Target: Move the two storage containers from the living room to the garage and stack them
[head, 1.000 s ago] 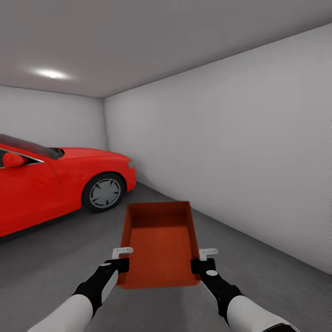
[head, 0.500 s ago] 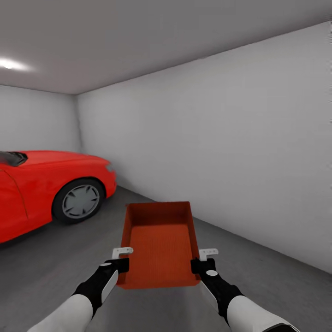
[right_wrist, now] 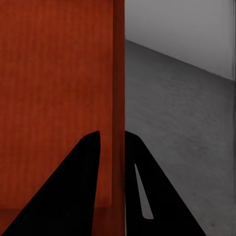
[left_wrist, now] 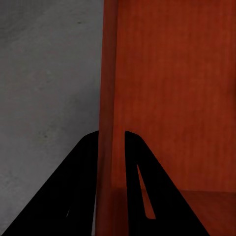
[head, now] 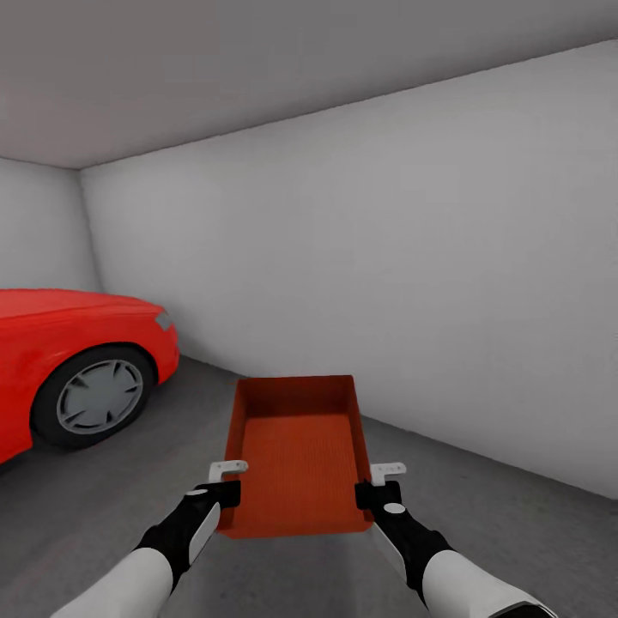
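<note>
The red car (head: 69,369) stands at the left of the head view, on the garage floor (head: 103,498), well apart from the load.

The left end effector (head: 225,486) is clamped on the left long wall of the storage container (head: 296,451), near that wall's near corner. The left wrist view confirms this: one finger (left_wrist: 69,191) sits outside the wall, the other inside, with the wall pinched between them.

The container is held clear of the floor, level, straight ahead of the robot's trunk. It holds nothing. Its long axis runs away from the robot, toward the pale grey wall (head: 446,283).

The right end effector (head: 376,487) grips the right long wall at the matching near corner; the right wrist view shows the wall between its fingers (right_wrist: 69,191).

Judgement: both arms are equally placed, one per side, so the set-down turns on lowering them together. The floor directly beneath and ahead of the container is the receiving surface. A second container is not visible here.
</note>
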`<state>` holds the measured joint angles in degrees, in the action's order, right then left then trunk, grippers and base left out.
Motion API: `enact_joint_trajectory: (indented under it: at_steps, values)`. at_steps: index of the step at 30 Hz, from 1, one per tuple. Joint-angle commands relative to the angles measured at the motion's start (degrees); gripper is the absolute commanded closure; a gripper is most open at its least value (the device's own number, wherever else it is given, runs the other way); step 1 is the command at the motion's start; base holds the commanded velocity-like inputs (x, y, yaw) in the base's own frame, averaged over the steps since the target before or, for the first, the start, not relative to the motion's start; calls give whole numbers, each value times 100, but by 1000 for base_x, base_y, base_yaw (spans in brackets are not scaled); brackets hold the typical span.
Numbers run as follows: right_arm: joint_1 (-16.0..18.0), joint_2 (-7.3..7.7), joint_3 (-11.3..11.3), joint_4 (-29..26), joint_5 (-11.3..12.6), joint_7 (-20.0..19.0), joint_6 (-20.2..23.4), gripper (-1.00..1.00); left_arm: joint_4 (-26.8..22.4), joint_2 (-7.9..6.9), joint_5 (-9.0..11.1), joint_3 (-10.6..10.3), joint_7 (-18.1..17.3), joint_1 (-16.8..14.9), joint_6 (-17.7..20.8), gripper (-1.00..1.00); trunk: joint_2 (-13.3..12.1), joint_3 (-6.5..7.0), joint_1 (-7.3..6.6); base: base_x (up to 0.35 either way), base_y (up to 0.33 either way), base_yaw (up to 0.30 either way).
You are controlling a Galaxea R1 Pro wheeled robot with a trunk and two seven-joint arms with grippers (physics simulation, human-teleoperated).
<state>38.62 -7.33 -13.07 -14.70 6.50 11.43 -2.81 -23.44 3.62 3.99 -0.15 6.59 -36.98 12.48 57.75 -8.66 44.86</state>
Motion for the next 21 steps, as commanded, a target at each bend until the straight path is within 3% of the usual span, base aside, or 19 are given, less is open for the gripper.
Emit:
enact_joint_trajectory:
  at_steps: [1, 14, 21]
  values:
    - [14, 4, 174, -60, -34, 53, -35, 100, -2, -98, -47, -3, 79, 6, 48, 100, 6, -8, 3, 268, 263, -287]
    - [14, 4, 174, -60, -34, 53, -32, 100, -2, -98, -47, -3, 75, 6, 44, 100, 6, -8, 3, 275, 247, -287]
    - [14, 4, 174, -60, -33, 51, -35, 100, -2, -99, -47, -3, 78, 6, 37, 100, 6, -8, 3, 307, 149, -287]
